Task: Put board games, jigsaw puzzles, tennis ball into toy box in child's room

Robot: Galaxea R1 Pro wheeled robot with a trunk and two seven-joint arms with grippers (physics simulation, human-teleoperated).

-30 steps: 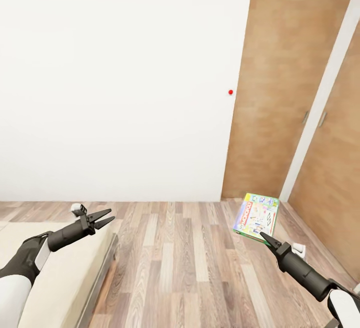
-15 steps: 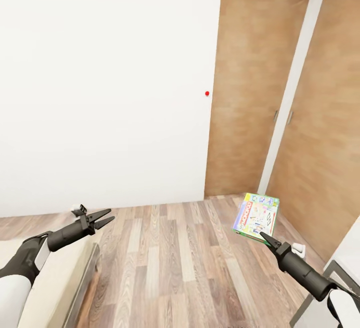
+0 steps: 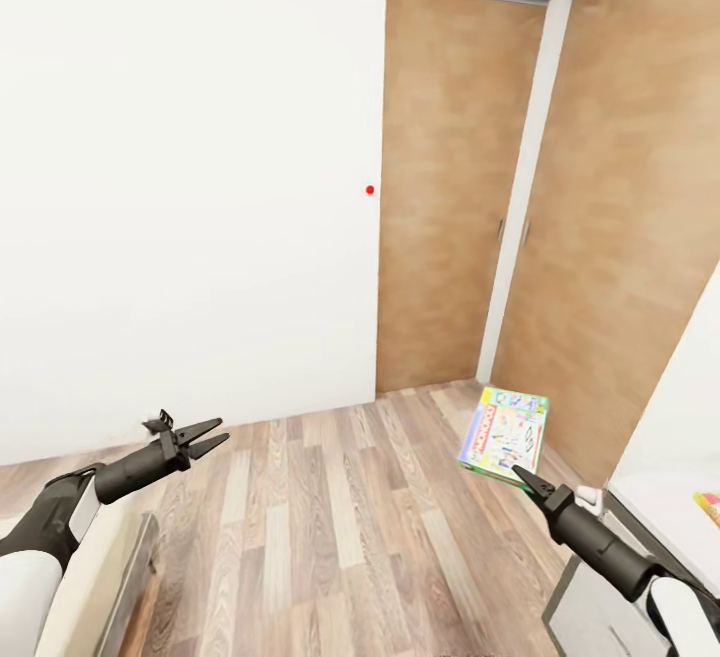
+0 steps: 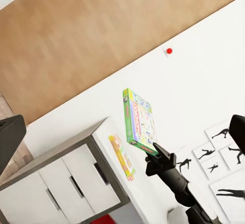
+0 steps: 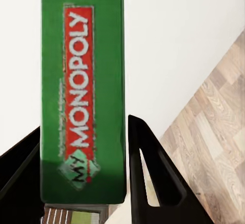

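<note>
I'm carrying the white-green board game [image 3: 504,434] in my right end effector [image 3: 519,475], its fingers clamped on the box's lower edge, and from the right wrist view I'm reading the green side with its red band pinched between them. The box is riding in the air over the wooden floor [image 3: 330,507], tilted, well clear of everything. My left end effector [image 3: 212,436] is hanging free with its fingers wide open and nothing between them, out over the floor just past the corner of the bed [image 3: 120,557]. The bench [image 3: 655,497] is coming up at my right, its white top and drawers showing, with a bright flat piece [image 3: 708,504] lying near the edge; I can't tell yet which toy that is, and the toy box isn't something I'm picking out here. For this carry I'm judging the grip to be thin, on one edge only, so I should be turning gently, holding the box steady and high enough to clear the bench edge, and lining up square with the bench before reaching over it.
</note>
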